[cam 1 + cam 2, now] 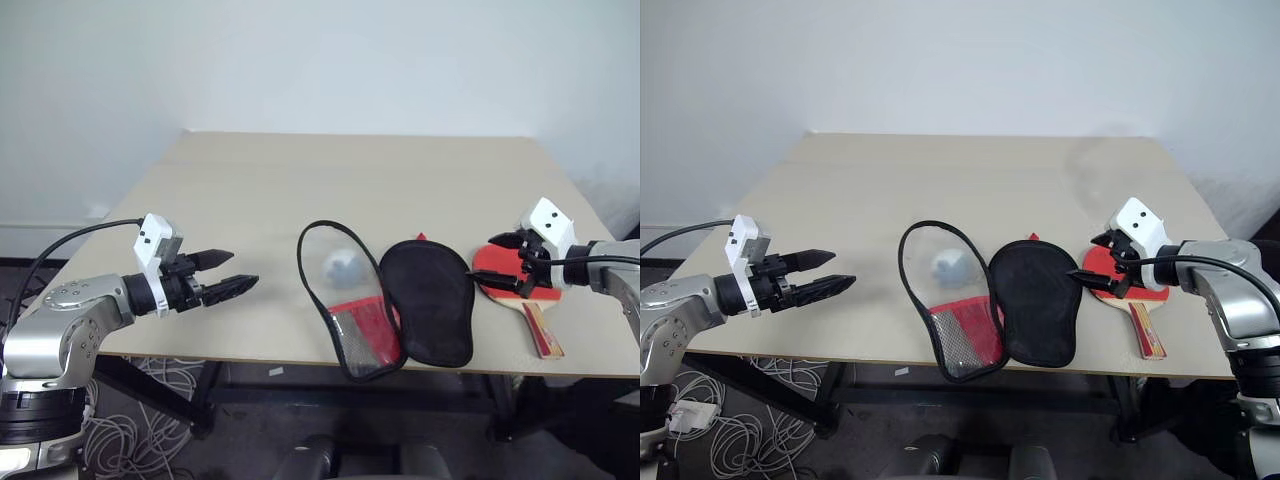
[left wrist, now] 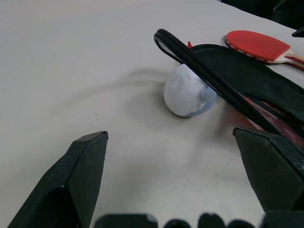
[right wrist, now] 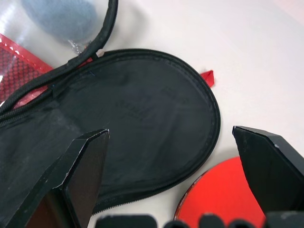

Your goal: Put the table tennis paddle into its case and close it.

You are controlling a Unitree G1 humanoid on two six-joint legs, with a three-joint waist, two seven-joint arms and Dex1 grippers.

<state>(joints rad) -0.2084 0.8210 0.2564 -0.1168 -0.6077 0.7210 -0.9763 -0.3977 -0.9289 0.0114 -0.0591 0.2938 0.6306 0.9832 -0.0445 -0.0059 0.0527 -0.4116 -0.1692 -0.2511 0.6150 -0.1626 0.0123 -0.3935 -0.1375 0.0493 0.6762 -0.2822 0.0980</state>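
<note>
Left gripper [image 1: 224,273] fingers spread, pointing inward; right gripper [image 1: 1097,259] fingers spread, angled down-inward

**Materials and finishes**

The table [image 1: 250,200] is seen as smooth, matt beige laminate. The case [image 1: 428,300] is lined with matt black cloth and edged by a zip; its other half is made of clear glossy plastic with red mesh. The paddle [image 2: 256,43] is faced with smooth red rubber, its handle being wood. A whitish fuzzy ball [image 2: 187,92] looks rough.

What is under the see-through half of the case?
A whitish fuzzy ball sits on the table under the raised clear panel of the case. The red mesh patch hides whatever lies beneath the lower part.
</note>
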